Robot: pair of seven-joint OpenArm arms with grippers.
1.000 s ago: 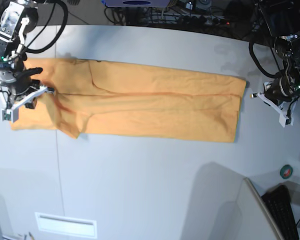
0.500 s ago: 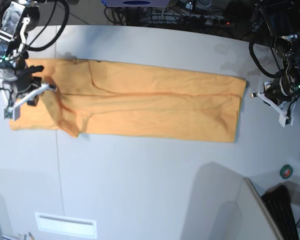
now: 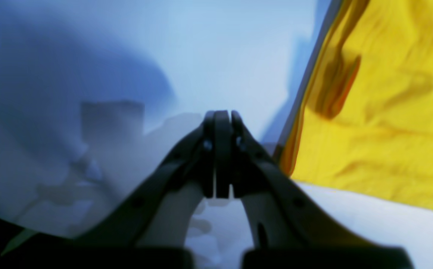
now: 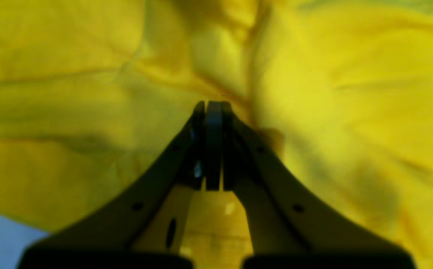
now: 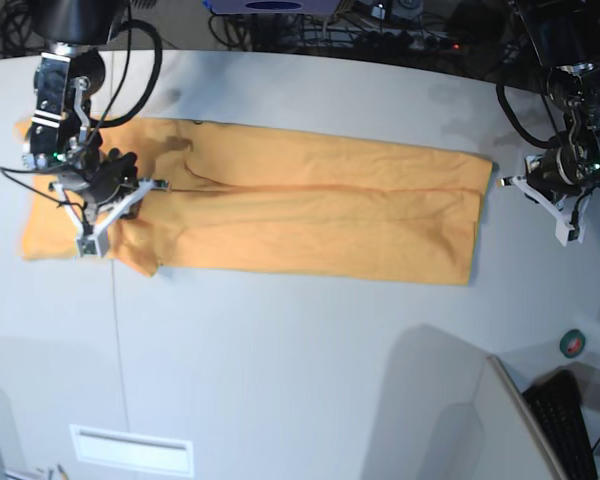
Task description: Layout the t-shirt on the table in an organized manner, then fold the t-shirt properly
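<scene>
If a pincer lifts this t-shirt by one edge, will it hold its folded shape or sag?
The t-shirt would probably sag: it is thin cloth, creased and rumpled under the right pincer. It looks light, lying flat on the table. Pushed, it would likely bunch rather than slide whole, as the wrinkles there suggest.

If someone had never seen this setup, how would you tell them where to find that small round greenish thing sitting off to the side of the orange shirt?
Start from the big white table and the long orange t-shirt spread across it. Go past the shirt's far end, toward the table's curved edge near the black keyboard. There lies a small dark-green ring, with another round item just to the right of it.
</scene>
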